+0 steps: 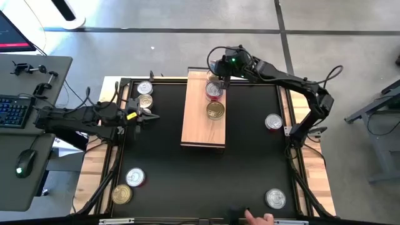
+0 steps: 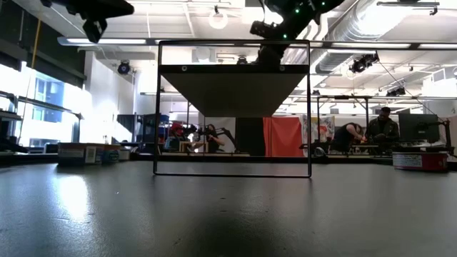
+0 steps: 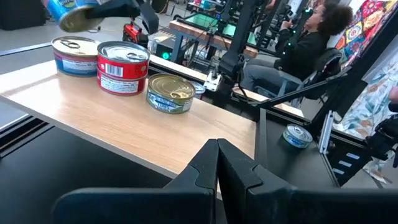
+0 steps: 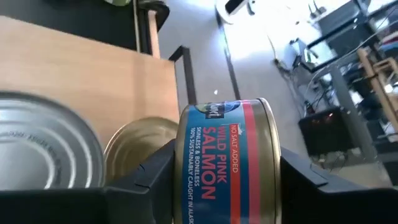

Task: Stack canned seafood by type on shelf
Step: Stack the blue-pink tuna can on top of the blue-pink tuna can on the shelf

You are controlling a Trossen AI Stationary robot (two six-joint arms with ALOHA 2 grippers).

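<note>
The right gripper hangs over the far end of the shelf, its fingers pinching a blue salmon tin by its flat ends, so the tin sits on edge with its label facing the wrist camera. In the left wrist view this held tin shows tilted in the air above the far tins. Below it on the shelf stand three tins in a row: a blue-labelled tin at the far end, a red-labelled tin next to it, and a gold-topped tin nearer the middle of the board.

The left gripper waits at the left side of the counter, aimed toward the shelf, with its fingers pressed together. Just beyond it, at the far left corner, sit two more tins.

Other tins lie loose on the counter: a silver and a gold one at the near left, one at the right, and one at the near right. A person's hand shows at the near edge of the counter.
</note>
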